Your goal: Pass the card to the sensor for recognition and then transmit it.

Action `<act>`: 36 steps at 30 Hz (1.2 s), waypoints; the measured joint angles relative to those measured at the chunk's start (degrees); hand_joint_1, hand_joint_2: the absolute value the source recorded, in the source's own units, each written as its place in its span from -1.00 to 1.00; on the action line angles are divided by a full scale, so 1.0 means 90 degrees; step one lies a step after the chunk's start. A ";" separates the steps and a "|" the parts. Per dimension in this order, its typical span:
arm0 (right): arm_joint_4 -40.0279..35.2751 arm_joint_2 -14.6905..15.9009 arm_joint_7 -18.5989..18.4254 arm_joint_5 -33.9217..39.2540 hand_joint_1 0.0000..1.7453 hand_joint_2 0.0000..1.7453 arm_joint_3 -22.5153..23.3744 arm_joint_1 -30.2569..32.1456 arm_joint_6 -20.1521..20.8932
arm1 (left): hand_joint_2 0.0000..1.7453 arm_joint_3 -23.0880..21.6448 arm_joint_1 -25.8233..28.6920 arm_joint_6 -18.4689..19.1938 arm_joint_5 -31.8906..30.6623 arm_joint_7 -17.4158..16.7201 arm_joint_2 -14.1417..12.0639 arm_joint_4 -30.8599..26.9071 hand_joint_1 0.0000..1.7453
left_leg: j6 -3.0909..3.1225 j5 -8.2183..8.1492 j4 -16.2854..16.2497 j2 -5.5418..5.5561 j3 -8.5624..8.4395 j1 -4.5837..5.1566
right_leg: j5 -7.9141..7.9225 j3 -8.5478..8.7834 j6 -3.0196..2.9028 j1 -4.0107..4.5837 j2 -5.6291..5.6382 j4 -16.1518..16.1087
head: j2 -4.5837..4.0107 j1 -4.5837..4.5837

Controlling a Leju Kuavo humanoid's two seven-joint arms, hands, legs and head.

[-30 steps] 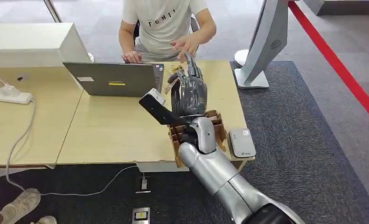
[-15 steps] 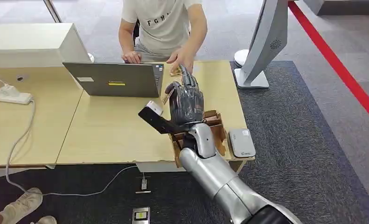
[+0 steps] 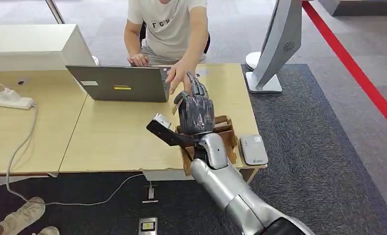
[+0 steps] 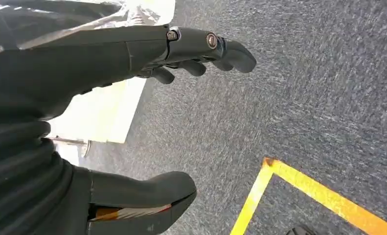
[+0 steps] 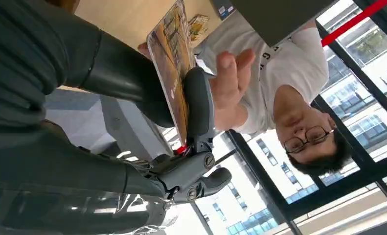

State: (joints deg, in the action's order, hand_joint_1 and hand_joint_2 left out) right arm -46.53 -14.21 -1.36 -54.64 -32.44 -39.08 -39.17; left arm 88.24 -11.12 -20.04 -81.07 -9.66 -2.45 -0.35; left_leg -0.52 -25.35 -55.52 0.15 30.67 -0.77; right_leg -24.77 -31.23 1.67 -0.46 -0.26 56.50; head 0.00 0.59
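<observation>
Glossy printed card [image 5: 171, 63], matt wooden table [image 3: 118, 132]

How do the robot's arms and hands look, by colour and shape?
The right arm is a smooth, rounded silver shell. The right hand is dark grey, with jointed fingers. The left hand is dark too, with small round metal fasteners on its fingers.

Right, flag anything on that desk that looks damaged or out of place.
The cardboard box at the table's near edge is partly overhanging. Otherwise nothing stands out: the right hand holds the card upright toward a person's hand.
</observation>
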 joint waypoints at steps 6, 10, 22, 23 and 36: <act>0.0073 0.0000 0.0070 -0.0056 1.00 1.00 0.0156 0.0012 0.0000 | 1.00 0.0000 0.0000 -0.0221 0.0078 -0.0065 0.0131 0.0000 -0.82 | 0.0000 0.0000 0.0000 0.0000 0.0000 0.0000 | 0.0000 0.0000 0.0000 0.0000 0.0000 0.0000 | 0.0000 0.0000; 0.0112 0.0000 0.0112 -0.0122 1.00 1.00 0.0241 0.0011 -0.0002 | 1.00 0.0000 -0.0002 -0.0250 0.0114 -0.0112 0.0175 0.0000 -0.82 | 0.0000 0.0000 0.0000 0.0000 0.0000 0.0000 | 0.0000 0.0001 0.0000 0.0000 0.0000 0.0000 | 0.0000 0.0000; 0.0109 -0.0017 0.0014 -0.0391 -1.00 1.00 0.0394 0.0012 -0.0002 | 1.00 0.0000 -0.0006 -0.0532 0.0359 -0.0221 0.0270 0.0000 -0.82 | 0.0000 0.0000 0.0000 0.0000 0.0000 0.0000 | 0.0000 0.0000 0.0000 0.0000 0.0000 0.0001 | 0.0000 0.0002; 0.0109 -0.0024 -0.0003 -0.0391 -1.00 1.00 0.0394 0.0017 -0.0002 | 1.00 0.0000 -0.0007 -0.0547 0.0357 -0.0221 0.0282 0.0000 -0.82 | 0.0000 0.0000 0.0000 0.0000 0.0000 0.0000 | 0.0000 0.0000 0.0000 0.0000 0.0000 0.0001 | 0.0000 0.0000; 0.0102 0.0087 0.0876 0.3632 -1.00 1.00 0.0430 0.0100 0.0623 | 1.00 0.0000 -0.0004 -0.0607 0.0376 -0.0066 0.0330 0.0000 -0.82 | 0.0000 0.0000 0.0000 -0.0001 -0.0001 0.0000 | 0.0000 0.0001 0.0000 0.0000 0.0000 0.0000 | 0.0000 0.0000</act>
State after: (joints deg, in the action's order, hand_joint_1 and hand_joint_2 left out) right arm -45.61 -13.42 6.53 -21.95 -28.57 -38.18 -33.56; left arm 88.24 -11.16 -25.51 -77.68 -10.25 0.52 -0.35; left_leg -0.52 -25.35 -55.52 0.15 30.66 -0.77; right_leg -24.76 -31.23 1.67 -0.46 -0.26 56.50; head 0.00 0.59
